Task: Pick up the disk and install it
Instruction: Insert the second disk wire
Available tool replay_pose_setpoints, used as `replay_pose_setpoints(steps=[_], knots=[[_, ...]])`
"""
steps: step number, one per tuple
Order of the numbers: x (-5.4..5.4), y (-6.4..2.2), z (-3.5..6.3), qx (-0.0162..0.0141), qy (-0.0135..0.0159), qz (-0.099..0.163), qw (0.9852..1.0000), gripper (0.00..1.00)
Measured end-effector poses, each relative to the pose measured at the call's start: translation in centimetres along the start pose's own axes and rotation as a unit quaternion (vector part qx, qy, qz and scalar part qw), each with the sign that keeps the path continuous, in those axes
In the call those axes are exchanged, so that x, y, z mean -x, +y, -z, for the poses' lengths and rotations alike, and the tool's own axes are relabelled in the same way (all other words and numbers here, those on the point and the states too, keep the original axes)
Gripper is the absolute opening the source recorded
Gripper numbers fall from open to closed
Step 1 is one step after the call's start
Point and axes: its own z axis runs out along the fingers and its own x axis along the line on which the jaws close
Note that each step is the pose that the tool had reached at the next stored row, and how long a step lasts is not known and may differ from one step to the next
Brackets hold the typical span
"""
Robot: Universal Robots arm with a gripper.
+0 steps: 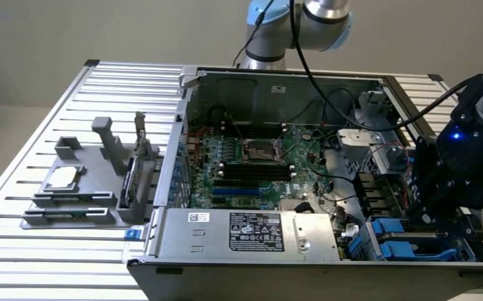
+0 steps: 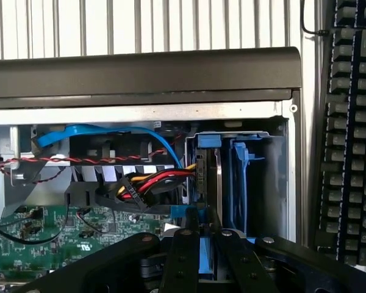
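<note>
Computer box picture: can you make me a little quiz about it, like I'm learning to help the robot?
1. True or false: the computer case is open, so you can see inside.
2. What colour are the rails on the disk?
3. Where is the gripper? A) at the grey stand B) at the drive bay C) on the keyboard

Key: 1 true; 2 blue; 3 B.
</note>
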Motion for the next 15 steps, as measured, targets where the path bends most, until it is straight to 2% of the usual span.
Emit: replay_pose_setpoints(steps=[15], knots=[[0.02,0.22,-0.63,-0.0003,0.0074,0.000,1.0000,0.16]])
